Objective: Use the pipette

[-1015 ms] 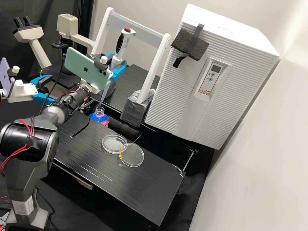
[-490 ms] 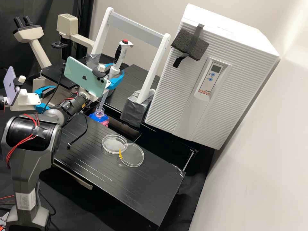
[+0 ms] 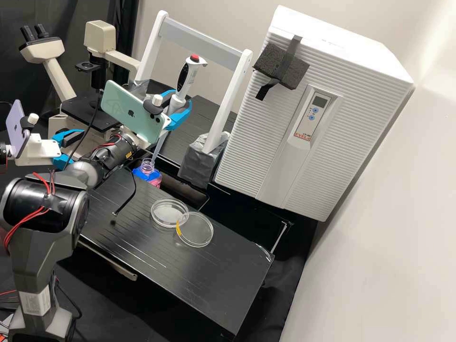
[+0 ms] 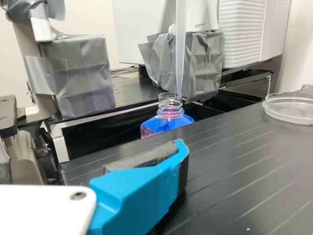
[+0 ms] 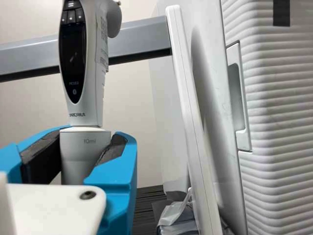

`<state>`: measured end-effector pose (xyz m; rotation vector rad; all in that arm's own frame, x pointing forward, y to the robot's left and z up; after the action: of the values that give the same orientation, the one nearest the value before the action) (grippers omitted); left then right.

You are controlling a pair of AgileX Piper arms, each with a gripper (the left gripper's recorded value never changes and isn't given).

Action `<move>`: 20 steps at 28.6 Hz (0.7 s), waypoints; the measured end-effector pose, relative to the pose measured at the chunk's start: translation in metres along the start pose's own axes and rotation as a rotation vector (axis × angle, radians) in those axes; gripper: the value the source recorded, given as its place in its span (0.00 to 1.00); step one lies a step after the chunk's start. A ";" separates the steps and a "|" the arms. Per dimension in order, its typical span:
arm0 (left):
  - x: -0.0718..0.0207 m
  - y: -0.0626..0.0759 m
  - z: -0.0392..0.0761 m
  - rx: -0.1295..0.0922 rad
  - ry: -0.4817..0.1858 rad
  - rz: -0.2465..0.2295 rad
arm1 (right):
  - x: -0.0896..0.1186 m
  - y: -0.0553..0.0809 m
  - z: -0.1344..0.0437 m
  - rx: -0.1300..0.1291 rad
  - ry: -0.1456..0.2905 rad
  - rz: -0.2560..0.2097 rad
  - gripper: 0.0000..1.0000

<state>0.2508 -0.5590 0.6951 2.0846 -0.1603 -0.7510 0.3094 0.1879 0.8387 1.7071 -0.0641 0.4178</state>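
**Pipette clamped in the right gripper, tip at the bottle mouth**

High view: You will find the pipette (image 3: 187, 78) in the upper left of the frame, leaning with its red-capped head up and to the right. The right gripper (image 3: 175, 107) is pinching its lower body between both blue fingers. Its long clear tip (image 3: 159, 145) slants down to the open mouth of the small bottle of pink liquid (image 3: 149, 172), which stands at the back edge of the black bench (image 3: 213, 280). You cannot tell whether the tip is inside the mouth. Two clear petri dishes (image 3: 168, 211) (image 3: 195, 229) lie touching at mid-frame. The left gripper (image 3: 64, 149) sits at the far left edge, fingers spread, nothing between them.

Left wrist view: One blue finger (image 4: 146, 181) lies low over the bench. Beyond it, the tip (image 4: 180, 44) comes down to the bottle (image 4: 168, 117), with a dish (image 4: 291, 105) off to one side.

Right wrist view: The fingers (image 5: 120, 166) press against both sides of the pipette (image 5: 85, 73), in front of the grey crossbar (image 5: 137, 41) and beside the white ribbed cabinet (image 5: 274, 122).
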 end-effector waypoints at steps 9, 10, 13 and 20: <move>0.0000 0.000 -0.001 0.000 0.004 0.001 | 0.005 0.001 -0.004 0.010 0.009 0.007 0.00; -0.0001 0.000 -0.002 0.000 0.006 0.001 | 0.006 -0.001 -0.004 0.009 0.009 0.006 0.00; -0.0002 0.001 -0.005 -0.001 0.015 0.003 | 0.008 -0.007 -0.002 0.005 0.004 -0.005 0.00; -0.0010 0.001 -0.010 -0.002 0.034 0.002 | 0.011 -0.030 0.011 -0.028 -0.029 -0.056 0.00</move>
<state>0.2559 -0.5522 0.7007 2.0939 -0.1424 -0.7136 0.3305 0.1847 0.8123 1.6835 -0.0423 0.3491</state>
